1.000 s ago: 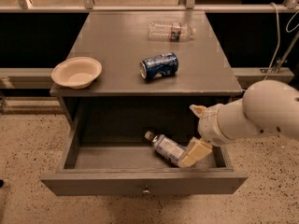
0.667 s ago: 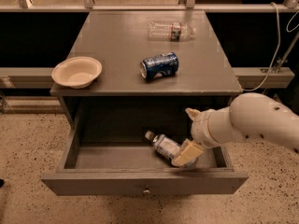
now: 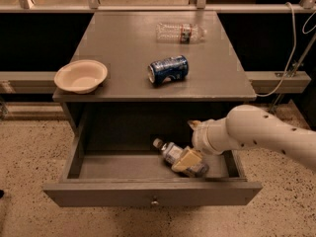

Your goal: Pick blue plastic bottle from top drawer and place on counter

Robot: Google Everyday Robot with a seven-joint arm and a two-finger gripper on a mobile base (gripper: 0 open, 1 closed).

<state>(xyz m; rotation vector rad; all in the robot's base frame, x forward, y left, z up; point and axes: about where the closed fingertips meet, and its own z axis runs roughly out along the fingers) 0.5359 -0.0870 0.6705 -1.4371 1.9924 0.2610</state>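
The blue plastic bottle (image 3: 171, 151) lies on its side in the open top drawer (image 3: 123, 191), right of middle, with its white cap pointing to the back left. My gripper (image 3: 190, 143) reaches into the drawer from the right on a white arm and is open. Its lower tan finger (image 3: 186, 159) lies over the bottle's body, and its upper finger (image 3: 193, 125) stands behind the bottle. The counter (image 3: 123, 43) is the grey top above the drawer.
On the counter there is a blue soda can (image 3: 168, 69) on its side at the middle, a crinkled clear bottle (image 3: 180, 32) at the back right, and a cream bowl (image 3: 80, 76) at the left front edge. The drawer's round knob (image 3: 155, 201) faces me. A cable (image 3: 291, 58) hangs at the right.
My arm has moved left and further into the drawer, bringing the gripper over the bottle. The bottle and the things on the counter have not moved.
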